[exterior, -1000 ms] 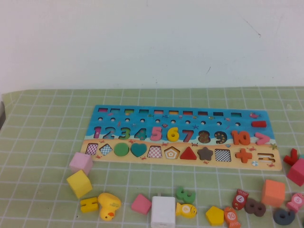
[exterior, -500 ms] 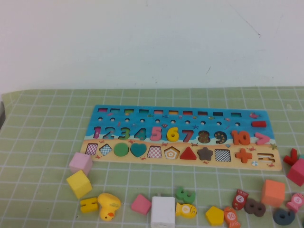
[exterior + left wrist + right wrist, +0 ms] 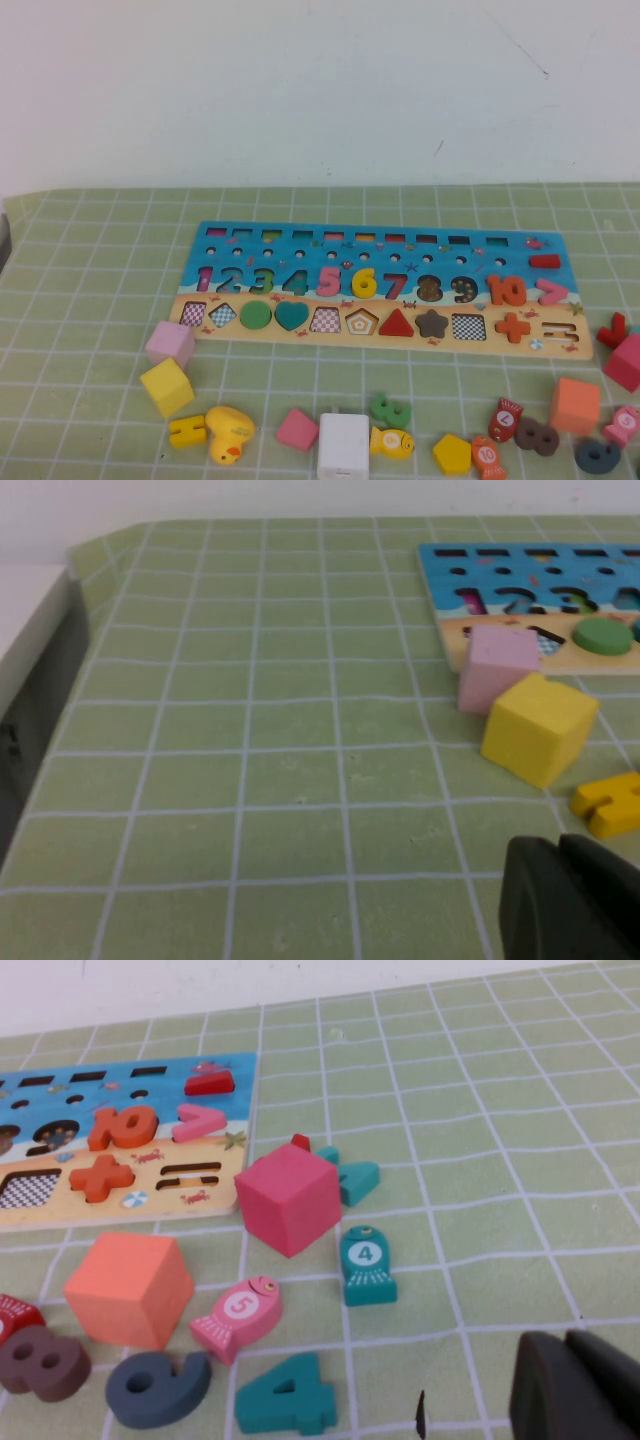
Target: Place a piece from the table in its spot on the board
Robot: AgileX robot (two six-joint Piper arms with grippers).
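Note:
The yellow numeral 6 (image 3: pixel 364 283) lies in its slot in the blue part of the board (image 3: pixel 510 255), between the pink 5 and the red 7. The board lies on the green gridded table (image 3: pixel 100 260). Neither gripper shows in the high view. In the left wrist view my left gripper (image 3: pixel 560 900) is shut and empty, well above the mat, with a yellow cube (image 3: pixel 538 727) and the board's (image 3: pixel 520 565) left end farther off. In the right wrist view my right gripper (image 3: pixel 572 1385) is shut and empty over the mat, off the board's (image 3: pixel 60 1080) right end.
Loose pieces lie along the table's front: pink cube (image 3: pixel 170 343), yellow cube (image 3: pixel 167 387), yellow duck (image 3: pixel 230 433), green 3 (image 3: pixel 391 410), white block (image 3: pixel 343 446), orange cube (image 3: pixel 575 405), red cube (image 3: pixel 288 1198), teal fish (image 3: pixel 366 1263), teal 4 (image 3: pixel 285 1395).

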